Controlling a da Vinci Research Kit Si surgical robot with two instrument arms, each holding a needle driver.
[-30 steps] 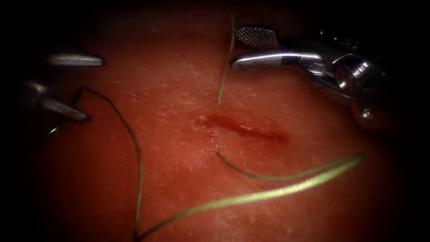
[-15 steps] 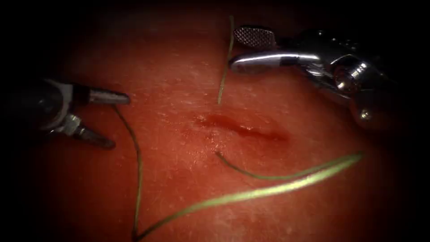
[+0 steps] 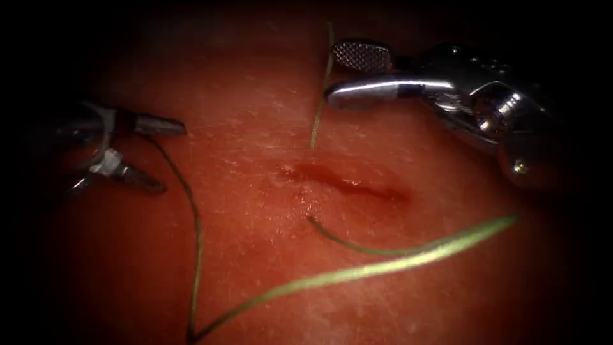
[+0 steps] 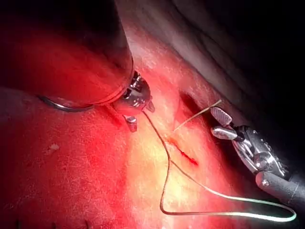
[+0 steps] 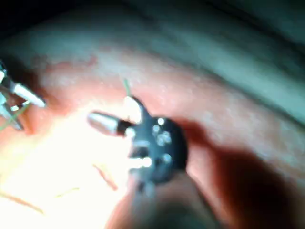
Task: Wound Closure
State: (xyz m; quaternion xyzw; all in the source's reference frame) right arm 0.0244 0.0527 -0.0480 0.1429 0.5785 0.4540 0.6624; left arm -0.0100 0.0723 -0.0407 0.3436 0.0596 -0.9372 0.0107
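Glistening red pork tissue (image 3: 255, 268) with a short dark slit-like cut (image 3: 345, 182) at centre; left steel tool (image 3: 163, 153) at nine o'clock, jaws parted, holding nothing, thin green thread (image 3: 357, 271) passing between them; right steel tool (image 3: 332, 73) at one o'clock, cross-hatched jaws agape, empty, short thread end (image 3: 319, 108) beside.

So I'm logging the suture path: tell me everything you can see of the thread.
The thread is thin, pale green and slack on the tissue. From between the left tool's open jaws it runs down, turns sharply, sweeps right, folds back and enters the tissue below the cut. A short end rises above the cut beside the tips of the right tool's open jaws. Neither tool grips it.
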